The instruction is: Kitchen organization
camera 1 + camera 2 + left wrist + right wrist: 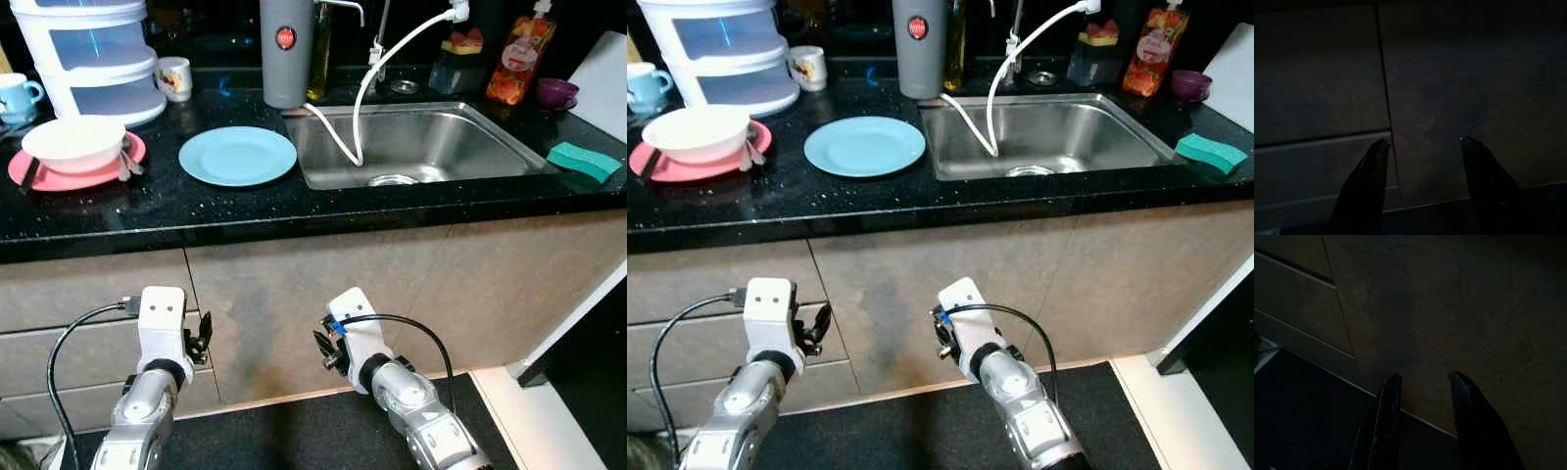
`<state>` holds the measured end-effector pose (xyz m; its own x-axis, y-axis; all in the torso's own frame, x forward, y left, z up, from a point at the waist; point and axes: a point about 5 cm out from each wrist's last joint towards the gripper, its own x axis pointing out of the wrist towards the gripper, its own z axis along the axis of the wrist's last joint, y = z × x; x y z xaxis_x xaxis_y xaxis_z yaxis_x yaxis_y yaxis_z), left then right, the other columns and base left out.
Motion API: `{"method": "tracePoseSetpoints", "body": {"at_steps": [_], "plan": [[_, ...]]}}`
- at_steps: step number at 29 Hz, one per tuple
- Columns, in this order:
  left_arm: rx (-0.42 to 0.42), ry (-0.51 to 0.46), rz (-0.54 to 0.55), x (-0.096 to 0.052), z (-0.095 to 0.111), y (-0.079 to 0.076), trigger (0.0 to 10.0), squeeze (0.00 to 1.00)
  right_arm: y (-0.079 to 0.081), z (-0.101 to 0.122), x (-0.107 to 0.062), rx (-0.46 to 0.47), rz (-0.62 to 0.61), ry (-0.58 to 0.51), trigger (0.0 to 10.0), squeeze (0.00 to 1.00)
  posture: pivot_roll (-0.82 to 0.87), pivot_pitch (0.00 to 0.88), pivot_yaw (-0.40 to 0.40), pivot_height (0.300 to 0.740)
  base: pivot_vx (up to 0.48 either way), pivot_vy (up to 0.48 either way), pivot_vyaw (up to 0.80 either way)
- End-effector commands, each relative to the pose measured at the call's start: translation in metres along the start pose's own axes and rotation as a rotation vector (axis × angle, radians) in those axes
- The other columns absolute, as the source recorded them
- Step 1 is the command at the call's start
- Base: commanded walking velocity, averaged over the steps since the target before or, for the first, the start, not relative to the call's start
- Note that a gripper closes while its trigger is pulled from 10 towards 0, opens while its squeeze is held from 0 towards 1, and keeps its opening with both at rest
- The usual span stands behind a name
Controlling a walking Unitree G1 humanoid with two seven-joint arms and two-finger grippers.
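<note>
Both arms are hanging low in front of the cabinet, the left hand (1422, 147) and right hand (1422, 379) spread and holding nothing. A blue plate (237, 156) is lying on the counter (196, 211) just left of the sink (509, 147).

A home kitchen: steel sink (509, 147), black countertop (245, 211), plates and mugs.

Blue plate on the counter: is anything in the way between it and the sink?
Nothing visible is. The blue plate lies flat right beside the sink, with bare counter between. Both grippers, left and right, hang open low before the cabinets.
</note>
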<state>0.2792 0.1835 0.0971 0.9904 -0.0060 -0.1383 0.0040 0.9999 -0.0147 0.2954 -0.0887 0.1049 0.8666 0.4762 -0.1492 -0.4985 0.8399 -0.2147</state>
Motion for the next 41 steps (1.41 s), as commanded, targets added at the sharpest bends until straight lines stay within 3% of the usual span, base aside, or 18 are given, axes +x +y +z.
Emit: {"method": "tracePoseSetpoints", "body": {"at_steps": [1,28,33,34,36,41], "plan": [[-0.012,0.022,-0.006,0.0,-0.004,-0.002,10.0,0.0,-0.001,-0.006,-0.002,0.004,-0.004,0.022,10.0,0.0,-0.05,0.095,0.028,0.74,0.0,0.0,0.0],[-0.009,0.048,-0.026,0.0,-0.009,-0.005,10.0,0.0,-0.003,-0.008,0.0,0.012,-0.001,0.034,10.0,0.0,-0.06,0.097,0.019,0.74,0.0,0.0,0.0],[0.014,0.04,-0.02,-0.003,-0.012,-0.005,10.0,0.0,-0.007,-0.002,-0.001,-0.045,-0.043,0.007,10.0,0.0,-0.05,0.099,0.015,0.74,0.0,0.0,0.0],[0.009,0.015,0.003,-0.007,-0.01,-0.001,10.0,0.0,-0.005,0.005,-0.003,-0.111,-0.047,-0.028,10.0,0.0,-0.04,0.1,0.016,0.74,0.0,0.0,0.0],[0.004,0.003,0.016,-0.009,-0.009,0.0,10.0,0.0,-0.004,0.006,-0.004,-0.117,-0.049,-0.038,10.0,0.0,-0.04,0.1,0.016,0.74,0.0,0.0,0.0],[-0.027,-0.099,0.115,-0.018,-0.001,0.01,10.0,0.0,-0.018,0.005,-0.01,-0.103,-0.202,-0.052,10.0,0.0,-0.03,0.102,0.019,0.74,0.0,0.0,0.0]]}}
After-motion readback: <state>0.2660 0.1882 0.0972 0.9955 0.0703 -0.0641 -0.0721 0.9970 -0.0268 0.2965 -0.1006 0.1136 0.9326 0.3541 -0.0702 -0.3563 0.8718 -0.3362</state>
